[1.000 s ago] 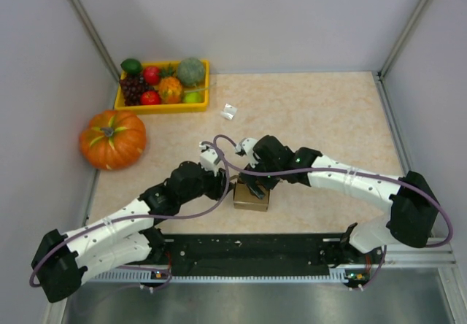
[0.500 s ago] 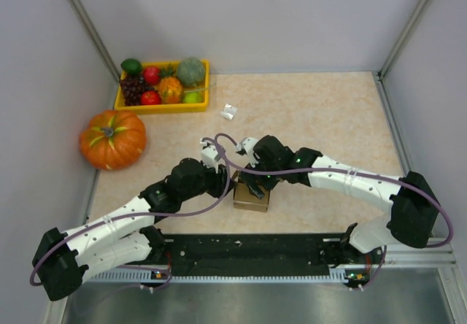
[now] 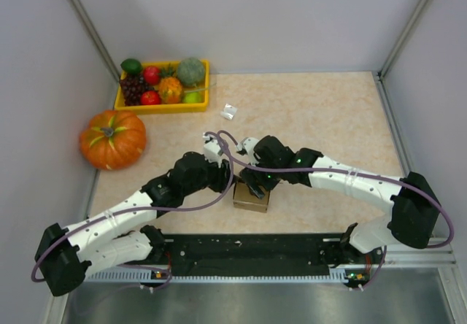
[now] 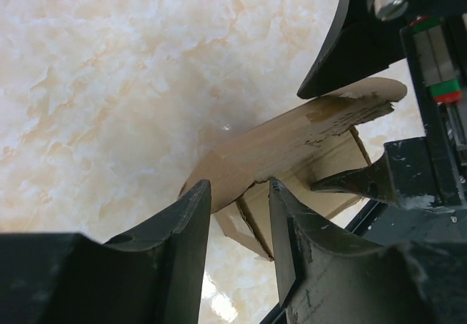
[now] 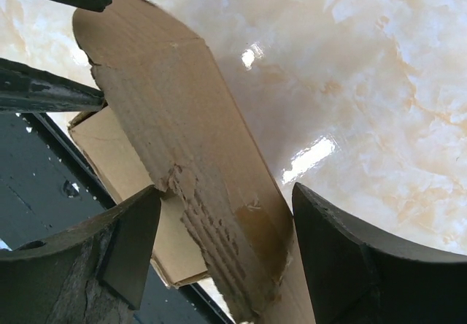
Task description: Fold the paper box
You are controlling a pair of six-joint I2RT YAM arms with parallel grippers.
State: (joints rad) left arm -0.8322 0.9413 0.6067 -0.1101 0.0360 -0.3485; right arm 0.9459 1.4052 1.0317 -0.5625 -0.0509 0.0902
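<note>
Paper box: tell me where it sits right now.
In the top view the paper box stands on the table by its near edge, about centre, below the meeting jaws of the left arm and right arm.

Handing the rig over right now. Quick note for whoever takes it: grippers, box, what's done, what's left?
Left gripper: open, jaws astride one end of the paper box's long flap; no clamp visible.
Right gripper: open wide, astride the flap's other end.
Box: near edge of the table, between the arms.
Done: body looks squared up, walls standing.
Left: the flap stands raised above the open top; it likely needs pressing down and tucking. Other flaps are hidden.
</note>
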